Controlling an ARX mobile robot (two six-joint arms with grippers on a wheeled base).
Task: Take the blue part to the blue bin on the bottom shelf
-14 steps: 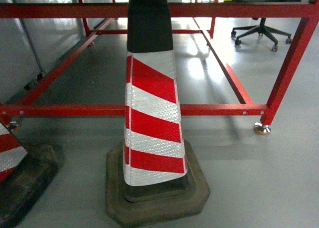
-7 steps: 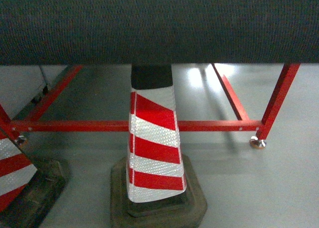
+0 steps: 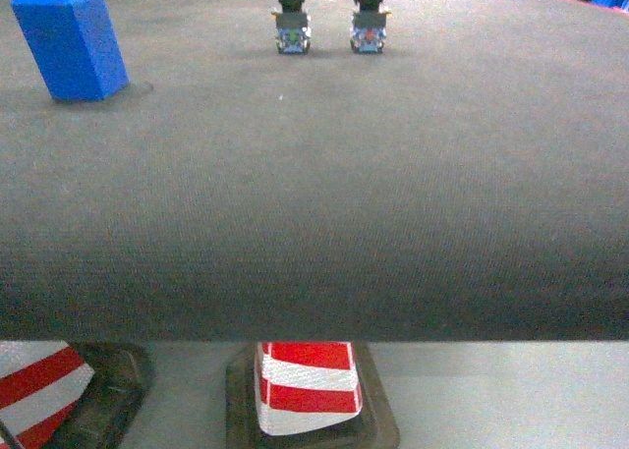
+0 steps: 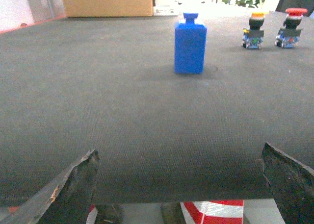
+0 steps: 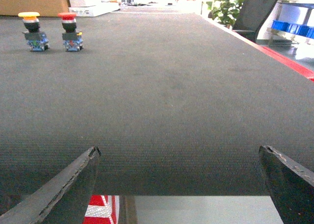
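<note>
- Dark matted table (image 3: 324, 194) carries the blue part (image 3: 71, 38) far left, two pushbuttons (image 3: 329, 22) beyond.
- Left gripper (image 4: 181, 185) and right gripper (image 5: 179, 182) hang spread, empty.
- Risk: a grazing finger topples the tall blue part.
- Bin and shelf are in view at the far right.

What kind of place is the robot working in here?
Probably an industrial workshop or test floor: a dark grey matted worktable holding a blue plastic block part and two push-button switches, with red-and-white striped traffic cones on the floor.

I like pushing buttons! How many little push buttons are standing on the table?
2, side by side well short of the far edge: a yellow-capped button on the left and a red-capped button on the right. More may be out of view.
</note>
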